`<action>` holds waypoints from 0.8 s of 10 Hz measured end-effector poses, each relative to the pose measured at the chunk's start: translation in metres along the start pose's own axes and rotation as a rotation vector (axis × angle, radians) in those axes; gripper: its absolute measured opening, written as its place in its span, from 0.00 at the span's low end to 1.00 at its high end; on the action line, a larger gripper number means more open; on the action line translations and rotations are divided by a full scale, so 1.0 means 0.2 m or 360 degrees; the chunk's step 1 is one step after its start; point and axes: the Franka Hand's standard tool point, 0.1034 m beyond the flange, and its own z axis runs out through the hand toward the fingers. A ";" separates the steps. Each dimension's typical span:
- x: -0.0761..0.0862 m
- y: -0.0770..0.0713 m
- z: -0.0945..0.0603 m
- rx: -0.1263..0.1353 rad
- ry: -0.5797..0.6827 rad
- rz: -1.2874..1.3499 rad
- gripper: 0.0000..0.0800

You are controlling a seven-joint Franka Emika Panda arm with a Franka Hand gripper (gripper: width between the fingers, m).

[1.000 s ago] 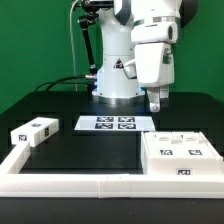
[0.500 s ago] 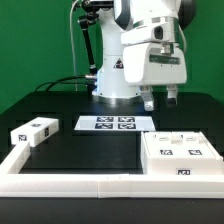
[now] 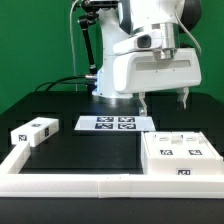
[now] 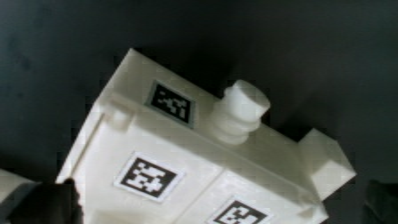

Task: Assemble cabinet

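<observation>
Exterior view first: the Panda arm (image 3: 150,55) fills the 12 to 2 o'clock part of the shot. Its gripper (image 3: 162,103) hangs at about 2 o'clock with the two fingers (image 3: 184,98) spread wide, and there's nothing between them, so it's empty. The cabinet body (image 3: 178,157) sits on the black table (image 3: 90,152) at about 4 o'clock. It's a chunky white box with square tags on its top face and one on its front. The gripper is up in the air over its far side and isn't touching it. A small white block (image 3: 33,131) with tags of its own lies over at 9 o'clock, well apart from the body. The marker board (image 3: 112,124) lies flat near the middle, by the base of the arm. A long white border rail (image 3: 75,184) runs along the near edge from 7 to 5 o'clock, and the cabinet body is just beside it.

Wrist view: it looks down on the cabinet body (image 4: 214,160), which sits at an angle against the dark table (image 4: 71,40). A stubby round peg (image 4: 246,100) sticks out from a side face. One tag (image 4: 173,102) is just beside the peg, and there are two more tags on the neighbouring face. The picture's a bit blurry.
</observation>
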 end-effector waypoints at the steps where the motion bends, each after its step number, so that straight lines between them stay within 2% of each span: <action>1: 0.00 0.00 0.00 0.0002 0.0000 0.0062 1.00; 3: 0.02 -0.08 0.02 0.0019 -0.0045 0.0481 1.00; 6: -0.05 -0.09 0.10 0.0017 -0.0095 0.0846 1.00; 8: -0.04 -0.09 0.10 0.0023 -0.0089 0.0996 1.00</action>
